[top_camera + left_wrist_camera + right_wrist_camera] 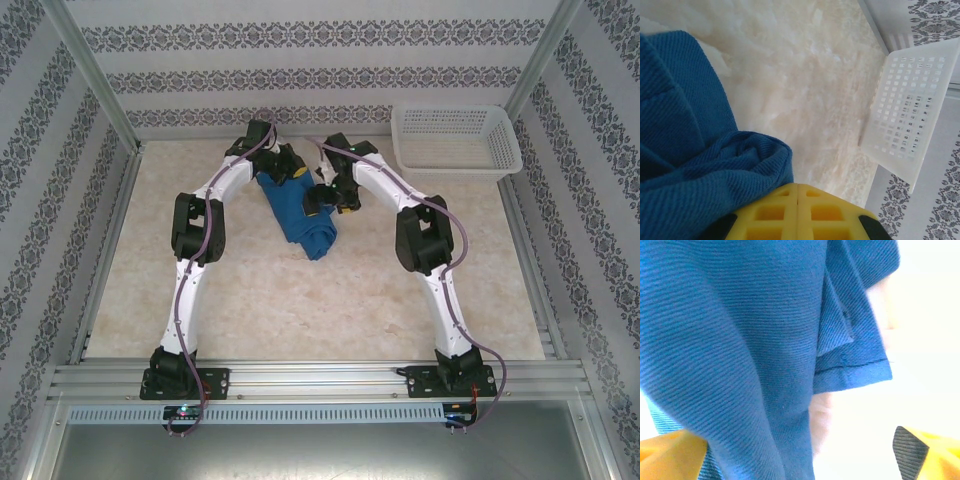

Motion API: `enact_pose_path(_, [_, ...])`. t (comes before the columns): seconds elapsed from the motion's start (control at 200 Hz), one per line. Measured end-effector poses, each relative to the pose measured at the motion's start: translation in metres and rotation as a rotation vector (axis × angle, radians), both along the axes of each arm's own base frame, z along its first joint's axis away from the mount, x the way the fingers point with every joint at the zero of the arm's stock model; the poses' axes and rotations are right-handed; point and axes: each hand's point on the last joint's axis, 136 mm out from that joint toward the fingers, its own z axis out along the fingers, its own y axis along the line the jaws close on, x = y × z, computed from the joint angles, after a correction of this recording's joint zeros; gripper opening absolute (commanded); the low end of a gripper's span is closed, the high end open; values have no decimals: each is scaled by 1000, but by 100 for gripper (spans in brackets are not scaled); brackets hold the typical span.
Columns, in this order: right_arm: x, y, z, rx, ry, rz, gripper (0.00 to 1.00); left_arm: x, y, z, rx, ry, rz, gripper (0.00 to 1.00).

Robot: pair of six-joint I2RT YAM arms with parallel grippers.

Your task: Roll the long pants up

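Top view: we see the long pants (pixel 303 218) bunched into a narrow blue heap on the table (pixel 300 310), at 12 o'clock from table centre, with both arms bent in over it. The left gripper (pixel 292 168) sits at the heap's 12 o'clock end, touching or just above the cloth, we cannot tell which. The right gripper (pixel 323 200) is at the heap's 2 o'clock edge, on the fabric. A white mesh basket (pixel 455 140) stands in the far corner at 2 o'clock, well apart from the pants. Left wrist view: the left gripper (pixel 797 212) has its yellow fingers pressed flat together, seam closed. The pants (pixel 695 165) lie from 9 to 7 o'clock of it, a rolled fold touching the near finger; whether any cloth is caught lower down we cannot tell. Bare table (pixel 810 100) is at 12 o'clock and the basket (pixel 907 110) at 2 o'clock. Right wrist view: the right gripper (pixel 797 460) is spread wide, one yellow finger at 7 o'clock, the other with its black ribbed pad at 5 o'clock. The pants (pixel 750 340) hang down between them, draped against the 7 o'clock finger and apart from the 5 o'clock one, hemmed edge at 3 o'clock.
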Motion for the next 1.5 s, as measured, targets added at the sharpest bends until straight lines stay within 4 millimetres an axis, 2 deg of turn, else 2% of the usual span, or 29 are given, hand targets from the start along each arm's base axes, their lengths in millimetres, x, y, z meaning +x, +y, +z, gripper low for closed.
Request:
enact_pose_path(0.075, [4,9,21,-80,-104,27,98,0,0,0,0,0,0,0])
enact_pose_path(0.225, [6,50,67,-119,-300,87,98,0,0,0,0,0,0,0])
enact_pose_path(0.345, [5,77,83,-93,-371,132,98,0,0,-1,1,1,0,0])
enact_pose_path(0.46, [21,75,69,-126,-390,126,98,-1,0,-1,0,-2,0,0])
enact_pose_path(0.625, [48,42,22,-226,-354,93,98,-3,1,1,1,-13,3,0])
enact_pose_path(0.709, [59,34,17,-225,-361,92,98,-3,2,-2,7,-20,8,0])
enact_pose_path(0.914, [61,28,9,-149,-301,103,98,-11,4,0,20,-42,17,0])
enact_pose_path(1.304, [59,28,-19,227,-49,83,96,-12,3,0,29,-56,22,0])
enact_pose_path(1.499, [56,30,-22,349,29,77,92,-14,3,1,39,-46,23,0])
